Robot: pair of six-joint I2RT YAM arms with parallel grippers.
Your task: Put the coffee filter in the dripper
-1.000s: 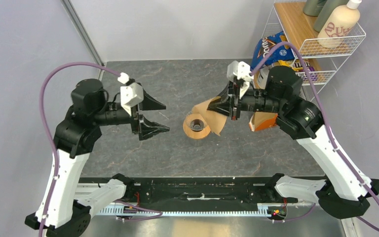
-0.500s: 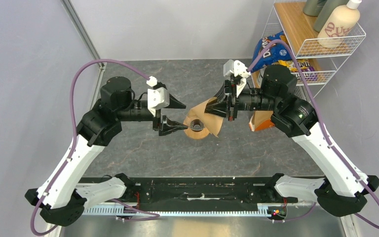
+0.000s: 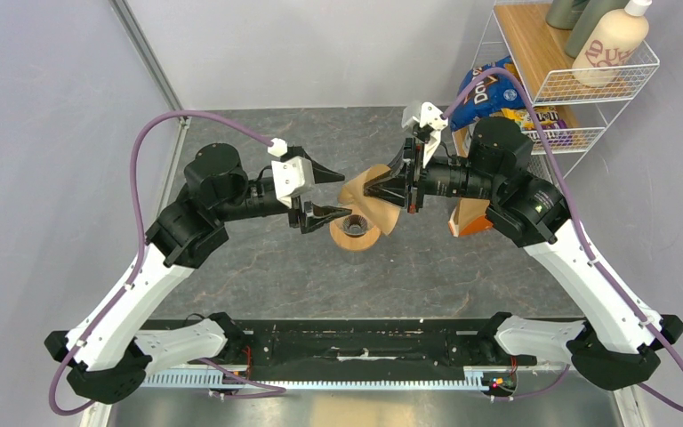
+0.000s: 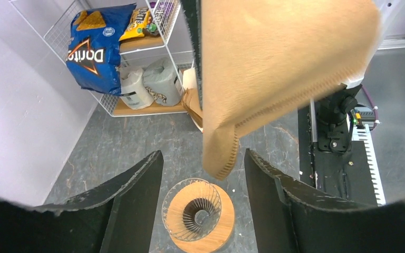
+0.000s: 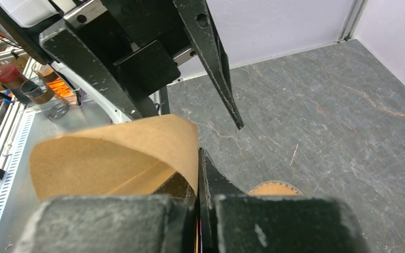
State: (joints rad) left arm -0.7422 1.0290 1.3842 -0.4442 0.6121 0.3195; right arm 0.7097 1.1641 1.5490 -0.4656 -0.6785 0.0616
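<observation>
Two hands meet over the middle of the dark grey stone-pattern table (image 3: 258, 267).

- Right hand (image 3: 375, 189): clamped tight on the thin tan-brown paper coffee filter (image 4: 274, 68), pinching it near one edge. The sheet fans out from the grip, curled rather than flat.
- Left hand (image 3: 344, 191): fingers spread partway, nothing between them. In its wrist view the filter's crimped lower corner hangs in the gap between the two black fingers; whether it touches either cannot be told.
- Small metal wire cone dripper on a round orange-brown wooden collar (image 4: 200, 213): upright on the table, directly below the filter and clear of it. Only its dark ribs show inside; the filter is not yet in it.
- White wire shelf rack (image 3: 587, 89), far right corner: the top basket holds a beige bottle (image 3: 614, 40); lower shelves hold a blue Doritos bag (image 4: 92, 52), a yellow snack bag (image 4: 140, 21) and white paper rolls (image 4: 137, 87).
- Orange carton (image 3: 471, 218): on the table, under the right arm.
</observation>
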